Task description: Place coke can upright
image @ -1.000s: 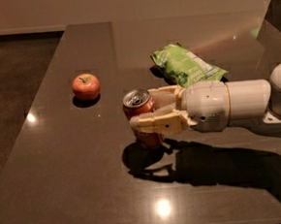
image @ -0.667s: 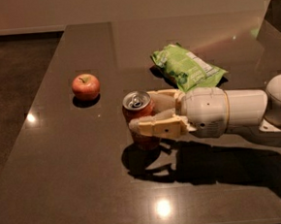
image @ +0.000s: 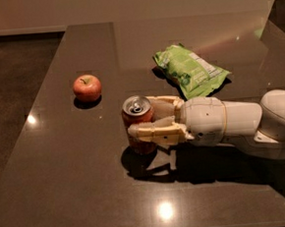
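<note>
The coke can [image: 136,127] is red with a silver top and pull tab. It stands upright at the middle of the dark table [image: 79,189], its base at or just above the surface. My gripper [image: 150,119] reaches in from the right and is opening around the can. One cream finger [image: 156,131] crosses the can's front and the other finger [image: 165,103] is behind it. The white arm [image: 232,123] stretches away to the right edge.
A red apple [image: 86,87] sits on the table to the left of the can. A green chip bag [image: 191,70] lies behind the gripper. The table's left edge runs diagonally, with dark floor [image: 12,81] beyond it. A dark object [image: 280,13] stands at the far right.
The gripper with the can has sunk slightly and shifted a little left. The can now looks more upright. The apple and the bag have not moved.
</note>
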Tool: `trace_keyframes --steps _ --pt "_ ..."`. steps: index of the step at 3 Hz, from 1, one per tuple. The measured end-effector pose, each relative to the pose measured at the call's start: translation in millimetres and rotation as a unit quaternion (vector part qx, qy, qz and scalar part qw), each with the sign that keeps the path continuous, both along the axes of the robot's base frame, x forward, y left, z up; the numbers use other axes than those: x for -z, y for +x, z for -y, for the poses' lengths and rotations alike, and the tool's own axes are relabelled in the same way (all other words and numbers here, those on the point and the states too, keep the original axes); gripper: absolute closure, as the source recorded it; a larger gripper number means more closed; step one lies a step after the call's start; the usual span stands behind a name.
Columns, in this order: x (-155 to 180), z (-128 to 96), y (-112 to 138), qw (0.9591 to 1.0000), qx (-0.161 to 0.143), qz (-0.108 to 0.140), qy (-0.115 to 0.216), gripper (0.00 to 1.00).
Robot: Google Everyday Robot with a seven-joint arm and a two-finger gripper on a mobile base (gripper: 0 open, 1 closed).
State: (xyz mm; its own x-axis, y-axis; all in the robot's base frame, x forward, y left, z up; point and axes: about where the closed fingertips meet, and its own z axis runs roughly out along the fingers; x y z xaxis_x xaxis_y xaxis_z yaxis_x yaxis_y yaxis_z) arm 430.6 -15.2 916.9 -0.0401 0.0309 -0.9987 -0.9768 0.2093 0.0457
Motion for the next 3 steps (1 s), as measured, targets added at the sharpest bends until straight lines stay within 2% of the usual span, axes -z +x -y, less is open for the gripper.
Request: trace_keyframes --steps 2,3 --pt "2.6 -3.0 -0.1 1.0000 -0.002 0.003 0.006 0.13" --pt "1.7 -5.1 -0.8 1.0000 -0.004 0.004 0.005 0.00"
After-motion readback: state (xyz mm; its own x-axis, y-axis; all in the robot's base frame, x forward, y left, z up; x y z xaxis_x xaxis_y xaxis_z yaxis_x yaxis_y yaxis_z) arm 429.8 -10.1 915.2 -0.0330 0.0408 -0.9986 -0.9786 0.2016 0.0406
